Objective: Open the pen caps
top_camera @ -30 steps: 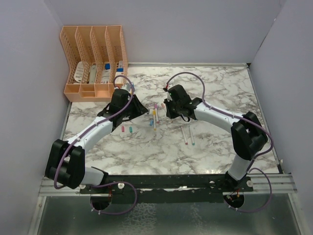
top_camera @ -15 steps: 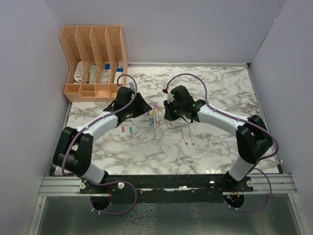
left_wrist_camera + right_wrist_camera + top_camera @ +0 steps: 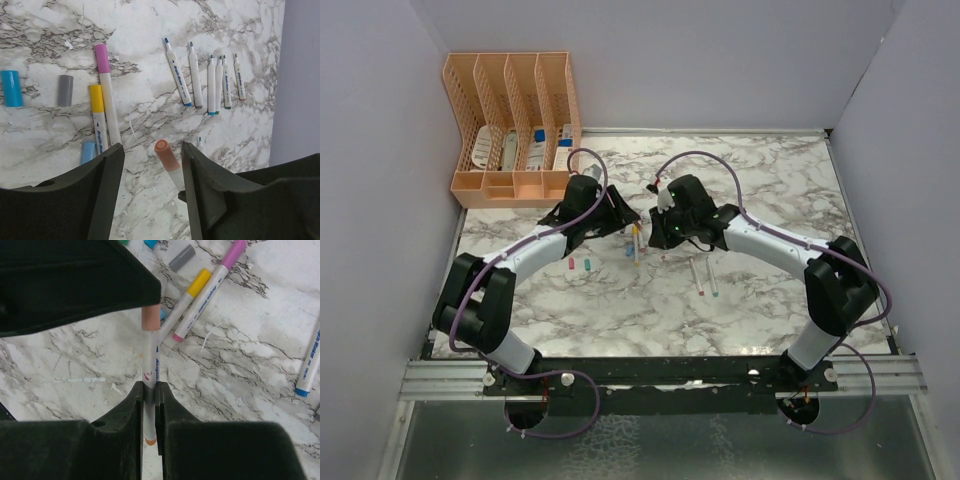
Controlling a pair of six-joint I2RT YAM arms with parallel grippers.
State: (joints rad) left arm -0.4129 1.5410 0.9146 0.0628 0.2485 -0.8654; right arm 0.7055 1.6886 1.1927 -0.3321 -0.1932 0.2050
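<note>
My right gripper [image 3: 150, 387] is shut on a white pen barrel [image 3: 149, 360] and holds it above the table. The pen's orange-brown cap [image 3: 150, 318] points at my left gripper [image 3: 75, 280]. In the left wrist view that cap [image 3: 166, 155] sits between the open jaws of my left gripper [image 3: 151, 150], close to the right finger, not clamped. A teal cap [image 3: 11, 88], a grey cap [image 3: 65, 90] and a light blue cap [image 3: 88, 151] lie loose on the marble. Pens with a pink cap [image 3: 102, 59] and a yellow cap [image 3: 96, 98] lie beside them. In the top view the grippers [image 3: 620, 222] [image 3: 653, 230] meet mid-table.
A row of uncapped white pens [image 3: 210, 82] lies to the right. Two more pens [image 3: 705, 278] and two small caps [image 3: 580, 264] lie on the marble table [image 3: 770, 180]. An orange desk organiser [image 3: 515, 120] stands at the back left. Grey walls enclose the table.
My left gripper has moved right, towards the pen that my right gripper holds, and its jaws now stand around the cap. My right gripper has shifted slightly left.
</note>
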